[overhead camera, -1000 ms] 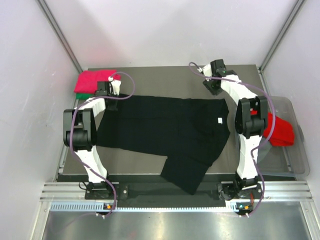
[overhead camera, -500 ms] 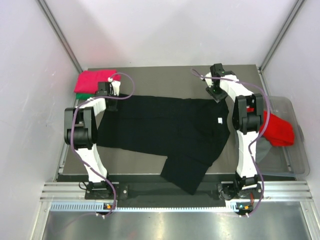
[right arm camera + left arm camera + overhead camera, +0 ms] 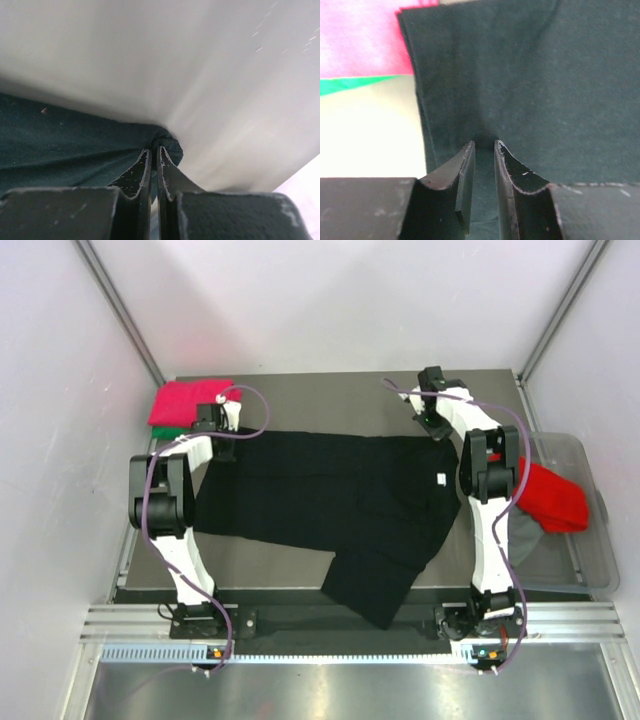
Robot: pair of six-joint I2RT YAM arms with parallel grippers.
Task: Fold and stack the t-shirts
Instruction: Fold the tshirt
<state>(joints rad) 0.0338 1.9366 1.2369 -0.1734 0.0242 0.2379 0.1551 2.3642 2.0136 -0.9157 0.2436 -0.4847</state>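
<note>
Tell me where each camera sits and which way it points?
Top external: fixed above and behind, looking down on the table; left arm and right arm show whole, black t-shirt spread between them.
Left wrist: rides the left arm, looking along the left pincer, part open at the t-shirt's edge beside a pink-red shirt.
Right wrist: rides the right arm, looking along the right pincer, shut on a t-shirt corner.
Shared: all see the black t-shirt.

A flat dark grey-brown tabletop (image 3: pixel 320 400) sits inside an enclosure of plain pale lilac-white walls (image 3: pixel 350 300) joined by slanting grey metal corner struts (image 3: pixel 118 305), with a ribbed aluminium rail (image 3: pixel 115 620) along its near edge and a brushed steel sheet (image 3: pixel 350 690) below that, all under soft, even light.
</note>
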